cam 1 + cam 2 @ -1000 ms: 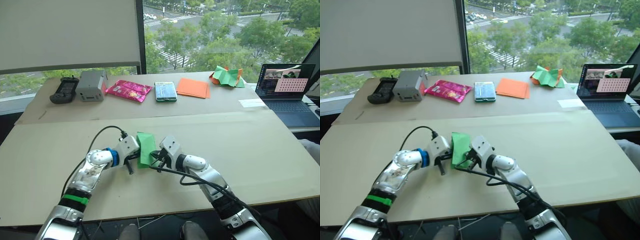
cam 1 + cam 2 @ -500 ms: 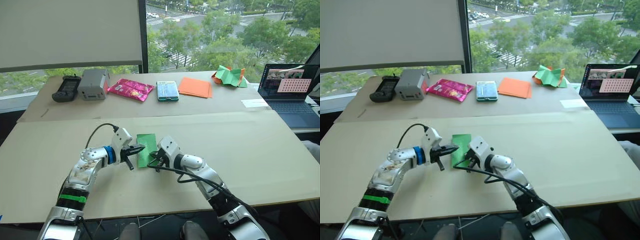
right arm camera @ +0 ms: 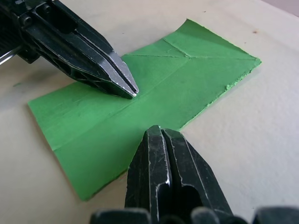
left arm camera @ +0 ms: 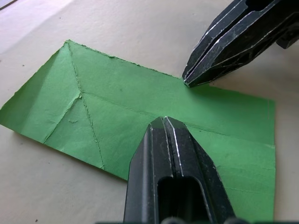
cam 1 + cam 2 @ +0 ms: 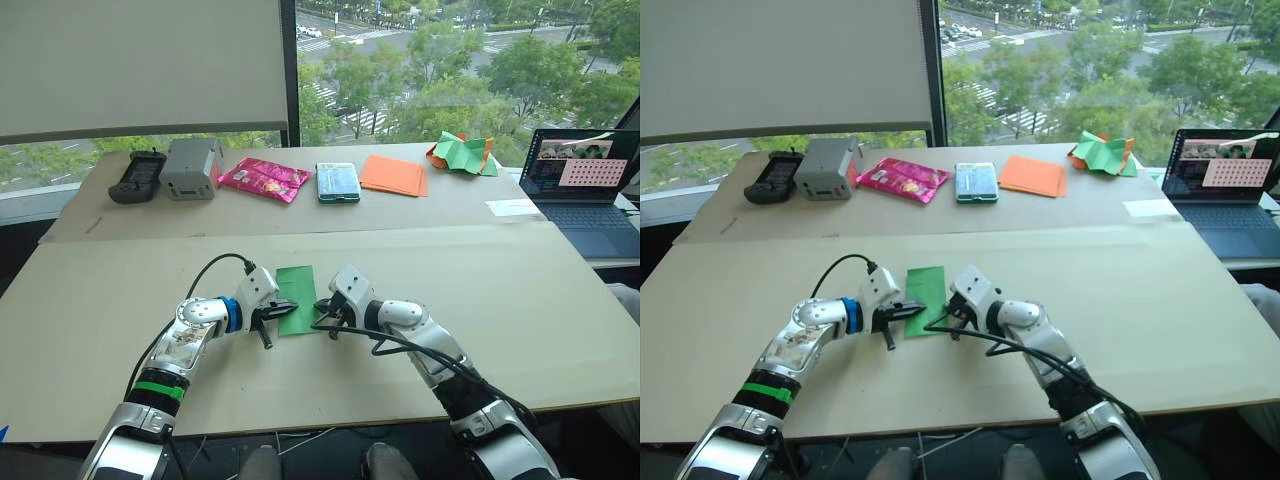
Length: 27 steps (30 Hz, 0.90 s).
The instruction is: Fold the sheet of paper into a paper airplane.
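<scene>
The sheet of paper is a bright green folded rectangle lying flat on the beige table in front of me, with diagonal creases at its far end. My left gripper is shut, its tip resting on the sheet's left half. My right gripper is also shut, with its tip touching the sheet's right edge. In the left eye view the left gripper and the right gripper face each other across the sheet. Neither one holds anything.
On the far table stand a black controller, a grey box, a pink packet, a blue-green packet, flat orange sheets and a crumpled green-and-orange paper heap. A laptop sits at the right.
A second ago the sheet stood raised between the two grippers; now it lies flat on the table. The left gripper stayed by the sheet, shifting and turning only a little. The camera shifted slightly.
</scene>
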Motion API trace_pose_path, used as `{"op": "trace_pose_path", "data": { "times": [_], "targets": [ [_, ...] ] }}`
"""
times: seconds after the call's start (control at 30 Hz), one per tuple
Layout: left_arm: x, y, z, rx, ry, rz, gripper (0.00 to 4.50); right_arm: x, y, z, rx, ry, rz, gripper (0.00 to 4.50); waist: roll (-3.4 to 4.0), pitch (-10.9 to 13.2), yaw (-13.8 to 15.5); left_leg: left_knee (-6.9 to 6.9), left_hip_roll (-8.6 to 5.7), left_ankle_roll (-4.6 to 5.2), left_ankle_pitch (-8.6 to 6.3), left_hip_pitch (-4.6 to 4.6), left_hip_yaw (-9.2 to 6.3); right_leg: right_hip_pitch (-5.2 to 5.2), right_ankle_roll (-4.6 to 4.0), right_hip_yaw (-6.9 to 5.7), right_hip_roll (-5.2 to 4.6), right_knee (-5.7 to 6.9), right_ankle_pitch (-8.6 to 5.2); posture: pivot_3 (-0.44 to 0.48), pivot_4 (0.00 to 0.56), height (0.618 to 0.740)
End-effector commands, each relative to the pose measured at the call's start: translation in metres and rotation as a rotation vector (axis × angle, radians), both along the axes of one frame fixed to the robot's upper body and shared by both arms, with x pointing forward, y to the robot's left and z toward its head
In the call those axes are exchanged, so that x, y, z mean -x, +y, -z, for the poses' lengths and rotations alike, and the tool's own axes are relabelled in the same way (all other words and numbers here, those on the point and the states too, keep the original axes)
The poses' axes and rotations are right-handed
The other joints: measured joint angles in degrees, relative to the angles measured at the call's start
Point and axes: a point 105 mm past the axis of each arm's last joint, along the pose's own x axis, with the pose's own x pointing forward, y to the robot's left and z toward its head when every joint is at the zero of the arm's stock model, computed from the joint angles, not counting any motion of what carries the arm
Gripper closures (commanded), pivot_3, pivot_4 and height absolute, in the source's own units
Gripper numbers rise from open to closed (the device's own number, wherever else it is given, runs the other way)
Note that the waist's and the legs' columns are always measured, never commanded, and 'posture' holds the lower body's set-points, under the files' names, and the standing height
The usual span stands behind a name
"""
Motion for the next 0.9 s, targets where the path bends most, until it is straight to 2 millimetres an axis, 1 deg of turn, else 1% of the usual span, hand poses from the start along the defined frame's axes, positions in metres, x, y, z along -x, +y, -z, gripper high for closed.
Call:
{"op": "trace_pose_path", "data": {
  "times": [0.03,0.23,0.37,0.5,0.77,0.9],
  "targets": [
    [0.008,0.005,0.017,-0.062,0.054,0.008,4.5,-0.006,0.005,0.001,0.04,0.0,-0.043,4.47,0.01,0.0,0.0,0.0,0.0,0.0,0.0,0.03,0.0,0.04,0.0,0.0,0.0,-0.01,0.0,0.0,0.15,0.706],
    [0.011,0.007,0.018,-0.067,0.052,0.002,4.5,-0.029,0.012,-0.004,0.041,-0.016,-0.02,4.47,0.04,0.0,-0.2,-0.02,0.0,0.0,0.0,0.19,0.0,0.22,0.0,0.0,0.0,0.0,0.0,0.0,0.15,0.706],
    [0.013,0.007,0.017,-0.065,0.051,0.0,4.5,-0.042,0.013,-0.005,0.042,-0.023,0.011,4.47,0.05,0.0,-0.3,-0.02,0.0,0.0,0.0,0.22,0.0,0.26,0.0,0.0,0.0,0.0,0.0,0.0,0.15,0.706],
    [0.016,0.007,0.017,-0.066,0.051,-0.003,4.5,-0.057,0.014,-0.011,0.038,-0.041,0.046,4.47,0.06,0.0,-0.3,-0.02,0.0,0.0,0.0,0.25,0.0,0.32,0.0,0.0,0.0,0.0,0.0,0.0,0.15,0.706],
    [0.018,0.01,0.018,-0.076,0.051,-0.014,4.5,-0.07,0.024,-0.021,0.026,-0.063,0.049,4.47,0.11,0.0,-0.9,-0.04,0.0,0.01,0.0,0.26,0.0,0.31,0.0,0.01,0.0,0.02,0.0,0.0,0.15,0.706],
    [0.018,0.01,0.018,-0.077,0.049,-0.018,4.5,-0.073,0.028,-0.025,0.021,-0.071,0.045,4.47,0.12,0.0,-1.0,-0.05,0.0,0.01,0.0,0.26,-0.01,0.33,-0.01,0.01,0.0,0.04,0.0,0.0,0.15,0.706]
  ]
}}
